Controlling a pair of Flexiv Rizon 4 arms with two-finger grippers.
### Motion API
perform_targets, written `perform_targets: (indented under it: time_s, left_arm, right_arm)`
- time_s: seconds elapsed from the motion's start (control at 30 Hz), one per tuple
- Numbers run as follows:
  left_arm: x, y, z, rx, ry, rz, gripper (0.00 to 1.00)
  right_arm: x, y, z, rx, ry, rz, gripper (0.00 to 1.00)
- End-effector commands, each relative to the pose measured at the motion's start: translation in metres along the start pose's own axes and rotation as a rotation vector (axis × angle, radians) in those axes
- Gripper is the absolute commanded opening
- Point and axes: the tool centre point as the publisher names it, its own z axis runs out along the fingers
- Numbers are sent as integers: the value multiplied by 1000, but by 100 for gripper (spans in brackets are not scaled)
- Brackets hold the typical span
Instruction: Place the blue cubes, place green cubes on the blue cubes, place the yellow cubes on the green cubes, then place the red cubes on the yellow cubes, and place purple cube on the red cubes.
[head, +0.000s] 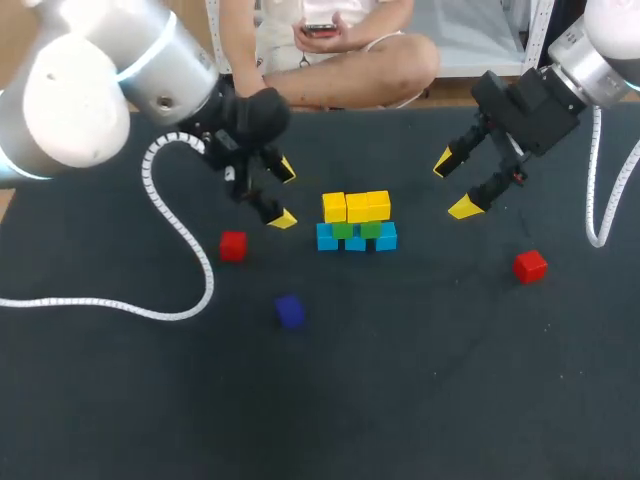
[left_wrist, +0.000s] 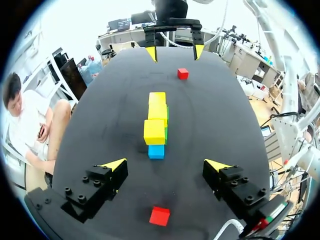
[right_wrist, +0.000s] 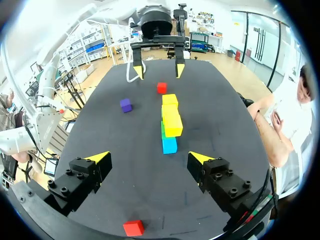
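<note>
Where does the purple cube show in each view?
Head: purple cube left of centre, nearer the camera than the stack.
Left wrist: not in it.
Right wrist: beside the stack, near the far red cube.
Shared landmark: the blue-green-yellow stack, seen in all three.

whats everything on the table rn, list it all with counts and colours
blue cubes: three, light blue, bottom row, mid-table
green cubes: two showing, green, on the blue cubes
yellow cubes: three, yellow, top row, on the green cubes
red cubes: two, red, loose on the table, one to the left of the blue cubes, the other to their right
purple cube: one, dark purple, loose, on the robot's side of the blue cubes
table: one, black
cables: two, white, one by each arm
left gripper: black, yellow tips, open, empty, left of the yellow cubes
right gripper: black, yellow tips, open, empty, right of them
</note>
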Motion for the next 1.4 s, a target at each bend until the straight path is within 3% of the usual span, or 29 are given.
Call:
perform_targets:
  time_s: [0.03,0.27,0.57,0.77,1.13,1.33,1.4]
  left_arm:
    - [3,-5,-6,-4,9,-5,100]
    - [8,-11,-10,-7,6,-15,100]
    - [18,-12,-15,-32,-63,-13,100]
    - [25,-13,-16,-18,-47,-23,100]
    - [49,-22,-19,86,161,-32,100]
    - [65,-14,-8,147,343,-2,100]
    - [71,-10,-5,164,365,-19,100]
  right_arm:
    - [0,0,0,0,-2,-1,100]
    - [0,0,0,0,-2,-1,100]
    - [0,0,0,0,-2,-1,100]
    - [0,0,0,0,-2,-1,100]
    - [0,0,0,0,-2,-1,100]
    - [0,0,0,0,-2,-1,100]
    - [0,0,0,0,-2,-1,100]
